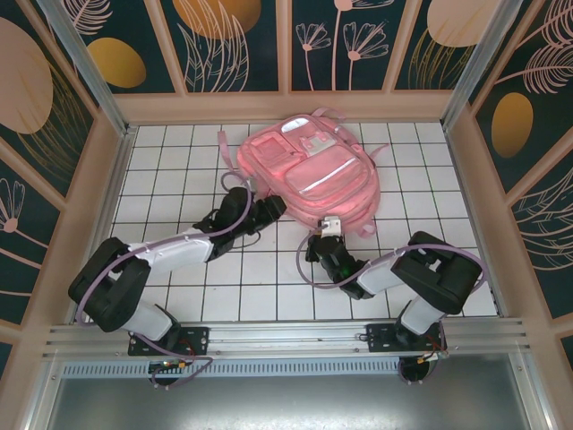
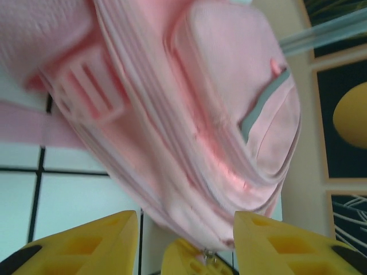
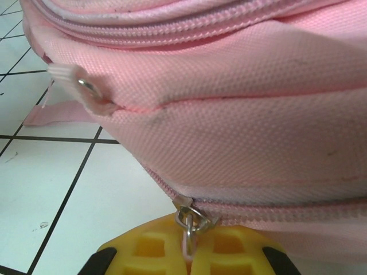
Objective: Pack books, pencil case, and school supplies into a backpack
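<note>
Here, at the left, the left arm (image 1: 170, 251) stretches from its near-left base diagonally over the white tiled table (image 1: 170, 170) toward the middle. The left gripper (image 1: 269, 209) lies just beside the near-left edge of the backpack (image 1: 309, 170). In its wrist view, the yellow fingers (image 2: 86, 243) stand apart with a moderate gap and are clamped on nothing. The bag's lower corner shows beyond and between them; whether it touches them I cannot tell.

The backpack, large and pink, lies flat in the middle of the table toward the far side, with its front pockets up and its top toward the far wall. A pale reflective strip (image 1: 312, 185) crosses the front pocket, and a white patch (image 1: 315, 141) sits farther up. A pink strap (image 1: 226, 152) trails off its left side onto the tiles.

Right of that, the right gripper (image 1: 329, 226) sits at the bag's near edge. In its wrist view, the yellow fingers (image 3: 155, 252) are pressed together, pinching the zipper pull (image 3: 188, 220). The metal ring hangs from the slider and the tab runs down between the pads. To the right of the slider the zip teeth are closed. The right arm (image 1: 385, 273) bends back to its base at the near right.
</note>
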{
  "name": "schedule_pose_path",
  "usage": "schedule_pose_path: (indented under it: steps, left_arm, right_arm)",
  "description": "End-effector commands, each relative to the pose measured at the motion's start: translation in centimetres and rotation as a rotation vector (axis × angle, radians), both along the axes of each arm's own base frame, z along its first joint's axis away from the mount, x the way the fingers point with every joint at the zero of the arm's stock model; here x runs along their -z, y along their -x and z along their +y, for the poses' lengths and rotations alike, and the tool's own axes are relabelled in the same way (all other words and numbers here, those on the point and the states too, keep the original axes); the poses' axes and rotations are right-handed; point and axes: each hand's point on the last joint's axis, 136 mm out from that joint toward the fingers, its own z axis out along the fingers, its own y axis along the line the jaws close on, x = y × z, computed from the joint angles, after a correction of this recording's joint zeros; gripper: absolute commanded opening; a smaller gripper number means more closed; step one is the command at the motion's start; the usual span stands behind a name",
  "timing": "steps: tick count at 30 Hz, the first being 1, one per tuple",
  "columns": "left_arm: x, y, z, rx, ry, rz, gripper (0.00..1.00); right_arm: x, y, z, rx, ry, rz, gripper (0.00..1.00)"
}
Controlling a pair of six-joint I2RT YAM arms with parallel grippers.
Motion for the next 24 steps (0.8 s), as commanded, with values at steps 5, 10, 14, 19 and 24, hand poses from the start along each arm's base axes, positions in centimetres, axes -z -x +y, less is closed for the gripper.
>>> schedule_pose_path:
  steps: [5, 10, 14, 19, 24]
  left_arm:
    - [3.0, 1.0, -4.1, 0.030, 0.103, 0.084, 0.56]
    - [5.0, 0.3, -6.7, 0.023, 0.137, 0.112, 0.60]
    - [5.7, -0.7, -7.7, 0.002, 0.151, 0.120, 0.56]
    - [5.5, -1.3, -7.6, -0.028, 0.142, 0.100, 0.12]
    - [5.0, -1.4, -5.3, -0.088, 0.046, 0.079, 0.00]
  right_arm:
    - [-3.2, 1.4, 1.0, -0.059, -0.053, -0.086, 0.00]
    - [-3.4, 2.0, 0.5, -0.062, -0.066, -0.090, 0.00]
    - [-3.2, 2.4, 0.0, -0.055, -0.075, -0.089, 0.00]
    - [-3.0, 2.5, -0.5, -0.046, -0.070, -0.088, 0.00]
    - [-2.3, 2.2, -2.3, -0.004, -0.049, -0.078, 0.00]
